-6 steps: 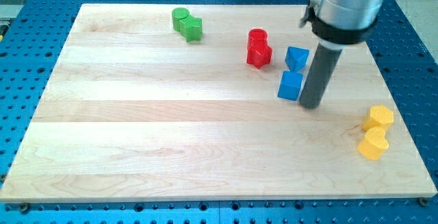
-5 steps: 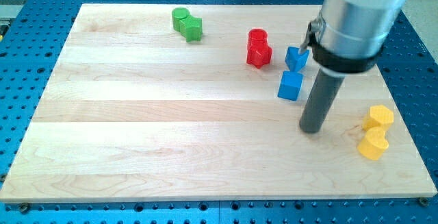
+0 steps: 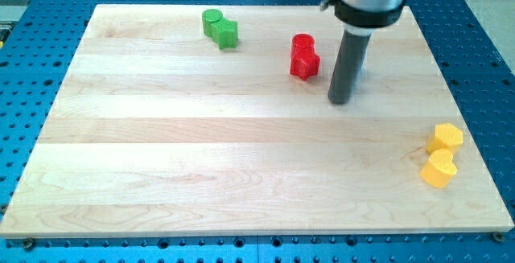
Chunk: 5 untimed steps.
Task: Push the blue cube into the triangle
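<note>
My tip point(image 3: 339, 100) rests on the wooden board point(image 3: 201, 150), right of the centre and just below and to the right of the red blocks. The dark rod stands in front of the spot where the blue cube and the blue triangle lie, so both are almost fully hidden. Only a thin blue sliver point(image 3: 363, 68) shows at the rod's right edge, and I cannot tell which block it belongs to or whether the two touch.
Two red blocks point(image 3: 303, 56) sit together left of the rod. Two green blocks point(image 3: 220, 28) sit near the view's top left. Two yellow blocks point(image 3: 441, 155) sit near the board's right edge.
The rod swung down to the view's lower right of the blue cube, then came back up and left. It now covers both blue blocks.
</note>
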### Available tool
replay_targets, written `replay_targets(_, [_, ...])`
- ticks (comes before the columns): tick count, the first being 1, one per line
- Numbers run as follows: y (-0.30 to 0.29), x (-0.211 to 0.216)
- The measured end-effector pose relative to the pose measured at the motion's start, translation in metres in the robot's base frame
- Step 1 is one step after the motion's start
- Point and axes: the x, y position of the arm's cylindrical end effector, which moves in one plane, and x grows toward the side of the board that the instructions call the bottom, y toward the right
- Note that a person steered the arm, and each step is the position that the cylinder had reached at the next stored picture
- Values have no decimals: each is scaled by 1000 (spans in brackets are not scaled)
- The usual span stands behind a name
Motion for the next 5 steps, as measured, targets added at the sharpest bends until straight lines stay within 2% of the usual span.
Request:
replay_targets(1, [0, -4])
replay_targets(2, [0, 14])
replay_targets(3, [15, 52])
replay_targets(4, [53, 33])
replay_targets(5, [60, -11])
